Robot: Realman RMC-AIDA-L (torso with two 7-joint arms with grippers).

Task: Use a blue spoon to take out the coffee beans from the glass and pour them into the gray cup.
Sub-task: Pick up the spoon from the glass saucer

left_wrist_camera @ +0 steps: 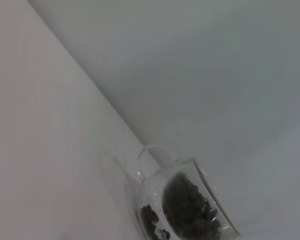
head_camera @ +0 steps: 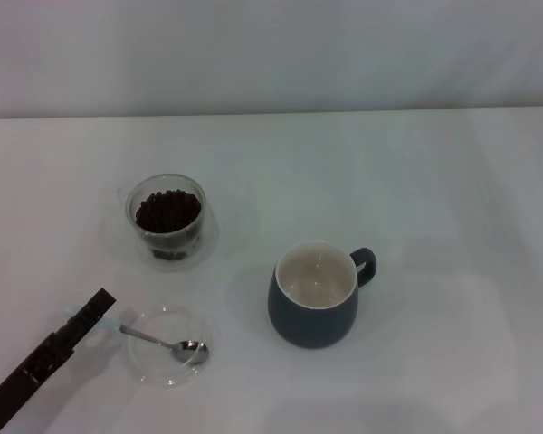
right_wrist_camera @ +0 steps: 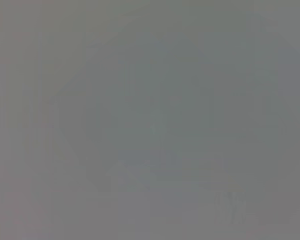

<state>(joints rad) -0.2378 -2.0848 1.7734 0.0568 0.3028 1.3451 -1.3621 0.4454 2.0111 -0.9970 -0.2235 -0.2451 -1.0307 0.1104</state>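
Blue spoon [head_camera: 163, 343] lies across the glass dish [head_camera: 149, 366], left claw [head_camera: 98, 304] seemingly at its handle, grip unclear.

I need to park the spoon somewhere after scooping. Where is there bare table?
Bare table lies right of the gray cup and behind it, toward the far edge. It is crowded front-left: the glass, the shallow dish holding the blue spoon, and the left gripper.
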